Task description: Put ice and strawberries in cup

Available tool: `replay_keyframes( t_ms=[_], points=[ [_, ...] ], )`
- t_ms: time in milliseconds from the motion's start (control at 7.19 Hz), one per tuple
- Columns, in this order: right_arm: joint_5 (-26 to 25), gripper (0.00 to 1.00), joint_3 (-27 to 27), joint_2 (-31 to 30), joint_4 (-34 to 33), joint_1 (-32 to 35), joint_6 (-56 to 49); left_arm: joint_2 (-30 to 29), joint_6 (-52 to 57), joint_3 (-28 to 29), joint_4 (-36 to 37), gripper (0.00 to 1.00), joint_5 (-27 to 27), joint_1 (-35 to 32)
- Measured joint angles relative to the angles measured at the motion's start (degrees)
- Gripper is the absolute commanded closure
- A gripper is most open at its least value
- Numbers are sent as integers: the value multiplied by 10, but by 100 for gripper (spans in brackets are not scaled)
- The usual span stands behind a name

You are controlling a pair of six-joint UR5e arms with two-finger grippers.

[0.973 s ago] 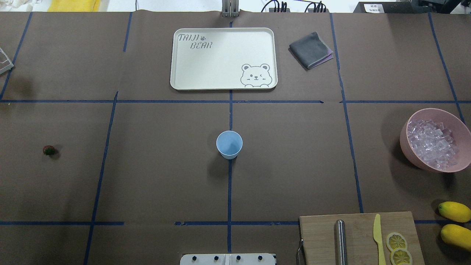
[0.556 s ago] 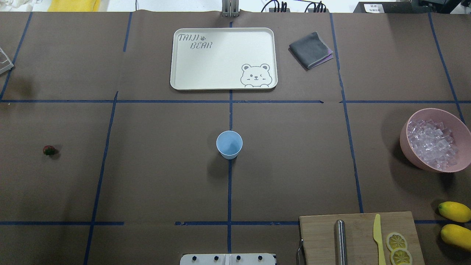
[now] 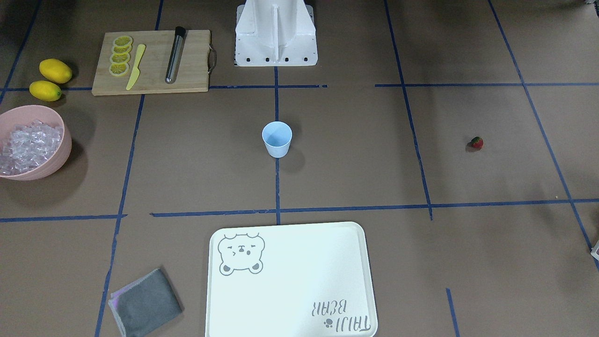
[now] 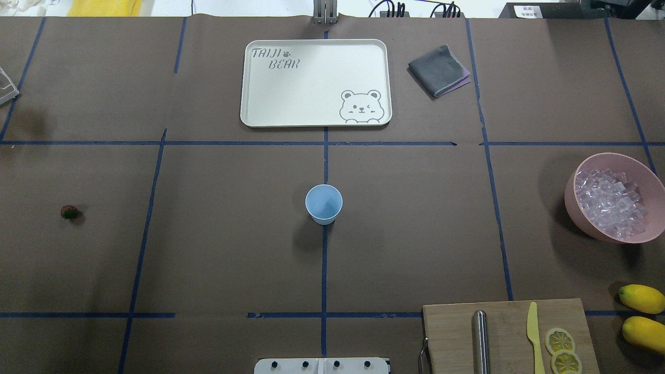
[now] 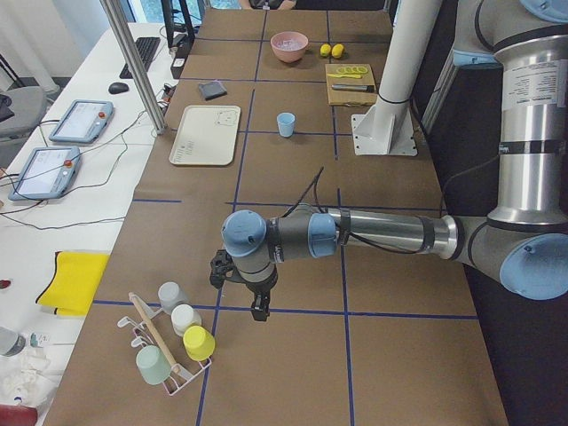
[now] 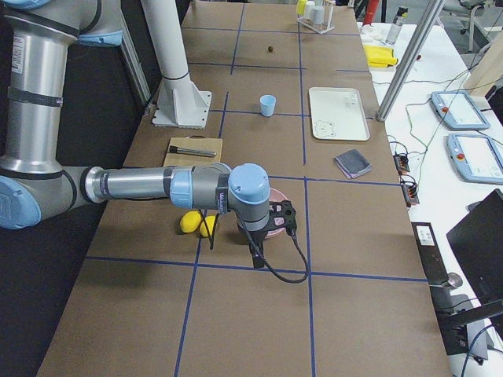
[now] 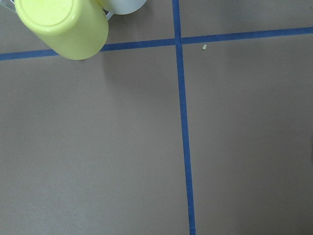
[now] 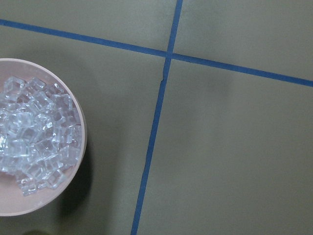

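Centrally, the cup (image 4: 323, 203) is standing upright on the brown table (image 4: 223, 249), astride a blue tape line; the strawberry (image 4: 69, 212) is lying well apart from it, toward the robot's left side; the ice (image 4: 610, 203) is sitting heaped in the pink bowl (image 4: 655, 179) at the robot's far right, with two lemons (image 4: 641, 298) and a cutting board (image 4: 452, 332) nearer the robot. I am seeing the left gripper (image 5: 258, 309) only from the table's end, where it is hanging fingers-down near a rack of upturned cups (image 5: 173, 342); whether its fingers are apart or together I cannot tell. The right gripper (image 6: 257, 253) is likewise showing only in a side view, hanging just beside the pink bowl; I cannot tell its state either; its wrist camera is looking down on the bowl's rim and the ice.
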Motion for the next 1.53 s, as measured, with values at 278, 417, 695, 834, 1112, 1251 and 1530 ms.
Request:
replay_keyframes(
  t_ms=[278,417,695,834,1112,1251,1530],
  points=[
    [18,0,3,2,21,-4,15,0,0,0,-1,0,0,0],
    [28,0,6,11,24,-15,30,0,0,-1,-1,0,-1,0],
    [34,0,18,27,30,-58,79,-1,0,-1,-1,0,-1,0],
    [34,0,21,29,49,-88,110,-1,0,-1,-1,0,-1,0],
    [32,0,18,29,105,-143,172,0,0,1,-1,0,-1,0],
    [31,0,11,27,126,-159,185,0,0,3,-1,0,-1,1],
    [30,0,-6,27,163,-180,206,0,0,6,0,0,-1,1]
  ],
)
